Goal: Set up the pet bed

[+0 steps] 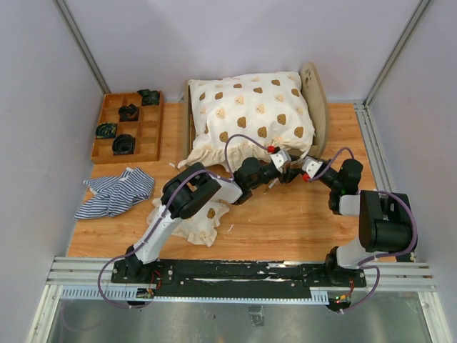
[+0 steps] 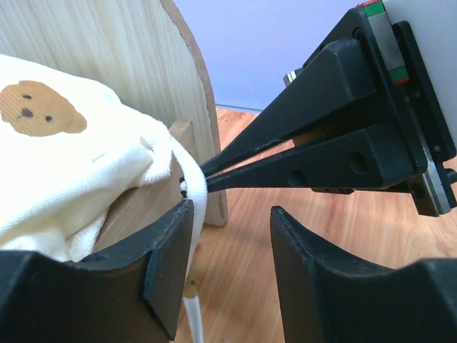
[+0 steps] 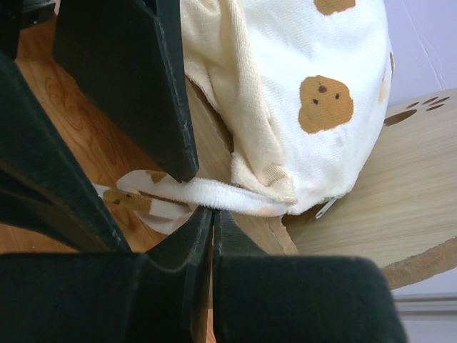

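The pet bed (image 1: 315, 96) stands at the back of the table. Its plywood headboard (image 2: 107, 57) is on the right and shows a paw-print cutout (image 3: 421, 107). A cream bear-print quilt (image 1: 250, 114) is heaped on the frame. At the bed's front right corner, my right gripper (image 3: 213, 213) is shut, its tips pinching the quilt's white tie strap (image 3: 235, 194). My left gripper (image 2: 230, 221) is open just beside it. The strap (image 2: 194, 214) hangs down along its left finger (image 2: 168, 250), with only bare table between the pads. A blue-and-white striped cloth (image 1: 114, 191) lies crumpled at the left.
A brown compartment tray (image 1: 101, 138) with several dark objects sits at the back left. Another cream bear-print cloth (image 1: 196, 220) lies under the left arm. Grey walls close in the sides and back, and a metal rail (image 1: 243, 271) runs along the near edge.
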Motion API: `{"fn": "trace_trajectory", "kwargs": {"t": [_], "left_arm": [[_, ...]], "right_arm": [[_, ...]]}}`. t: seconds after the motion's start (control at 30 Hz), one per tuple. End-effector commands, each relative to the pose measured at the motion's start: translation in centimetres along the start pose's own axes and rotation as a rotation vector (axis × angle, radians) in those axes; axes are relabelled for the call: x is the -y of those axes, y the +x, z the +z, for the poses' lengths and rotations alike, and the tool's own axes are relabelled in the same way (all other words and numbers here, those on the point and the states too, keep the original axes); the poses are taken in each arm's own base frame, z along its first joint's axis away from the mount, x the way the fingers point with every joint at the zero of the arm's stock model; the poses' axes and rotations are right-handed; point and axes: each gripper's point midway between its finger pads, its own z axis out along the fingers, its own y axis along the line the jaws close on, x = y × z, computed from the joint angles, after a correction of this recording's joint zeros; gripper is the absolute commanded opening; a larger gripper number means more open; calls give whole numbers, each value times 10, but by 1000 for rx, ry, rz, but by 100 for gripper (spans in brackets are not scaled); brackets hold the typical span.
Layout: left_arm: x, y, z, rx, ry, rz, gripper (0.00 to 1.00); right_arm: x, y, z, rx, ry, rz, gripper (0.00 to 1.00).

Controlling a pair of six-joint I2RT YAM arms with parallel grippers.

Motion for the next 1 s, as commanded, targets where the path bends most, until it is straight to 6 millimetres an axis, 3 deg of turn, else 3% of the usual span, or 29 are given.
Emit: {"fn": "trace_trajectory", "kwargs": {"t": [0.0,0.37,0.63,0.97], "left_arm": [[-4,-7,10,76,9,54,51],[16,-11,11,112,102,16,43],[-7,-26,-7,139,-45,83,48],[-13,-6,17,103,-37,88,51]], "right_arm": [[12,-4,-2,25,26,-18,0],[14,-6,-3,34,26,-15,0],[13,-3,-3,28,24,-7,0],[17,-8,-5,29,24,-20,0]]}}
